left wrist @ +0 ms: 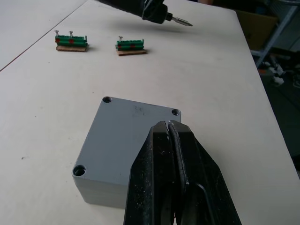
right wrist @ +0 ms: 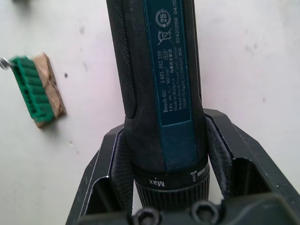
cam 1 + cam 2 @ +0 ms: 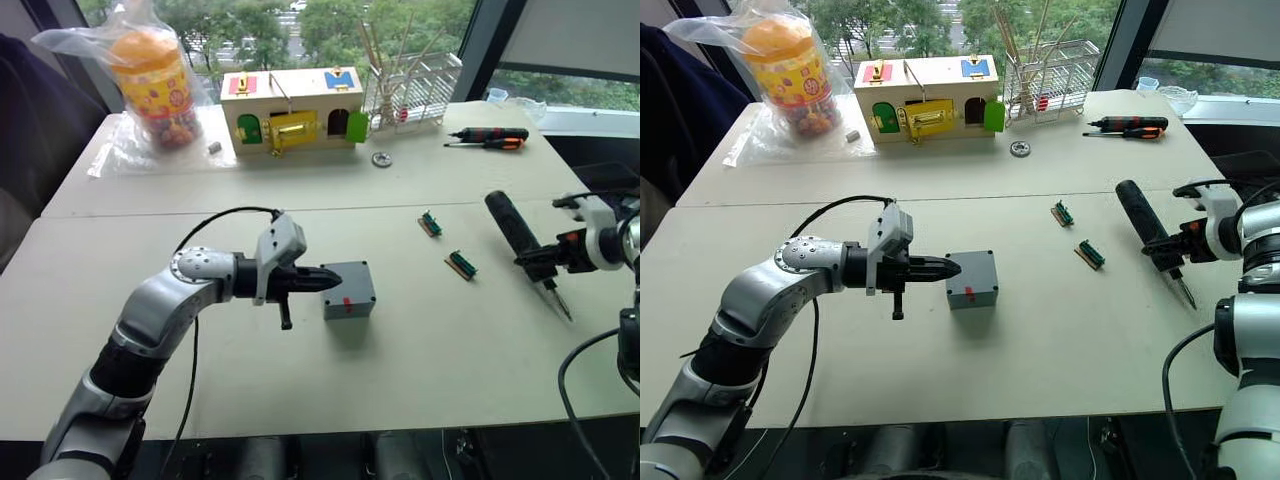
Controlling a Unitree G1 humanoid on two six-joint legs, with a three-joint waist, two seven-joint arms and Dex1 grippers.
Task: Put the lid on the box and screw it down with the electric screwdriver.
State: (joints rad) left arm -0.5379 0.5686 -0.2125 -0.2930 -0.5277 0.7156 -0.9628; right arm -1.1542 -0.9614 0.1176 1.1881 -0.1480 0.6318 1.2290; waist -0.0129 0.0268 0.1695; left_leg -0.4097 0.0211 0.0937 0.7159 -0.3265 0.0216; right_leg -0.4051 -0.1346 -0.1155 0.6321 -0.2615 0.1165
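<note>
Grey plastic, the box (image 3: 348, 290) sat mid-table with the lid (image 1: 126, 140) apparently already on top. The left gripper (image 3: 332, 280) hovered pinched closed, its tips over the lid's edge. Well apart, the right gripper (image 2: 161, 154) clamped the electric screwdriver (image 3: 522, 241), bit tilted down above the table (image 3: 400, 370).

One grey box (image 3: 348, 290) sits on the bench (image 3: 300, 380), with one lid (image 1: 129, 140) on top. There is one electric screwdriver (image 3: 522, 240). Two green connector blocks (image 3: 430, 224) (image 3: 461, 264) lie nearby. At the back are one wooden lock box (image 3: 292, 108), one wire rack (image 3: 415, 88), one bagged candy jar (image 3: 150, 85), two hand screwdrivers (image 3: 490, 138) and one metal washer (image 3: 381, 158).
</note>
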